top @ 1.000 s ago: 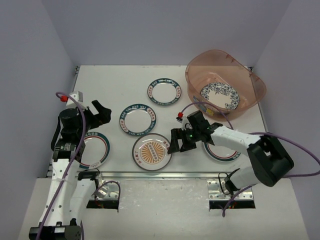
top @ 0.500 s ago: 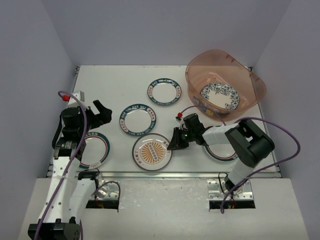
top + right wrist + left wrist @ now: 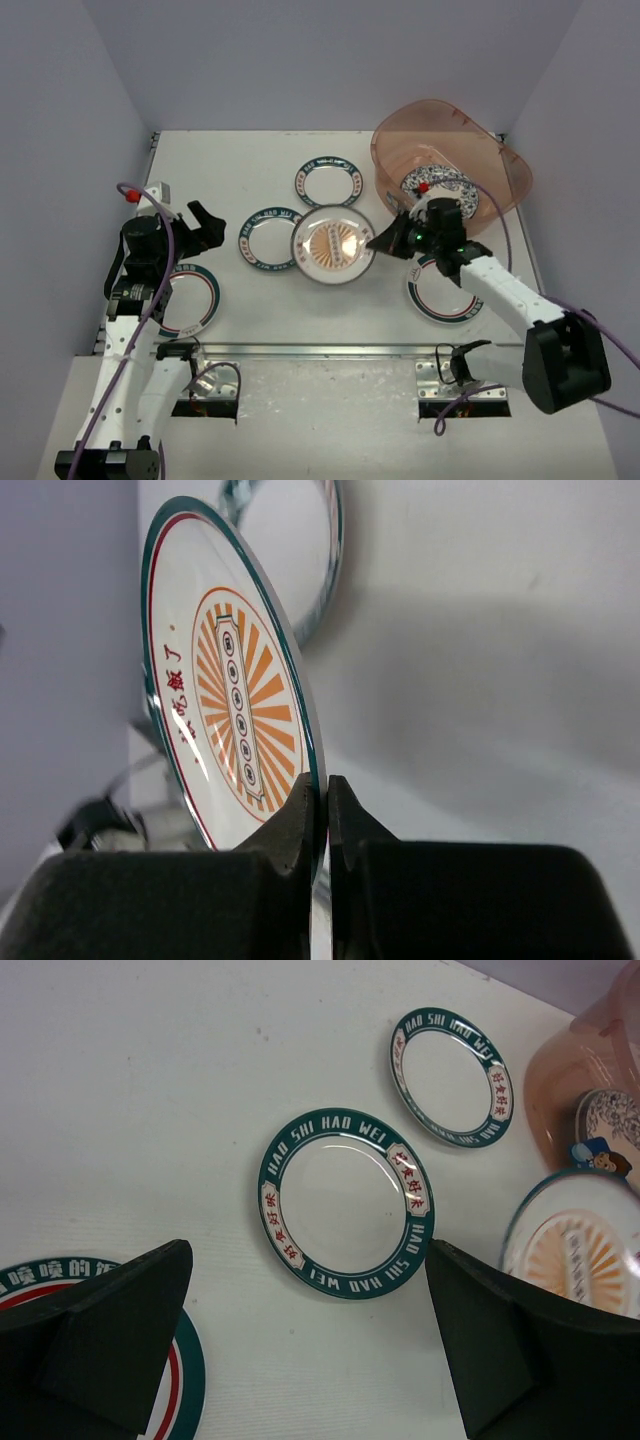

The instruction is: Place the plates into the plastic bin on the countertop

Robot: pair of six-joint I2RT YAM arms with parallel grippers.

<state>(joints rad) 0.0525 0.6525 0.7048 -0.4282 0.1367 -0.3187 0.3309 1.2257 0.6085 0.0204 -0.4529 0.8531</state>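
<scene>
My right gripper is shut on the rim of the orange-centred plate, which hangs tilted above the countertop, left of the plastic bin. In the right wrist view the plate stands on edge, pinched in that gripper. A blue floral plate lies in the bin. Two teal-lettered plates lie flat, the nearer one partly covered by the held plate. My left gripper is open over the left side, with nothing between its fingers.
A red-and-teal rimmed plate lies under my left arm. Another plate lies below my right forearm. A metal rail runs along the near edge. Lavender walls surround the table.
My right gripper shut on the orange-centred plate's rim, lifted it off the table and carried it back and right, closer to the bin. The left arm hardly moved.
</scene>
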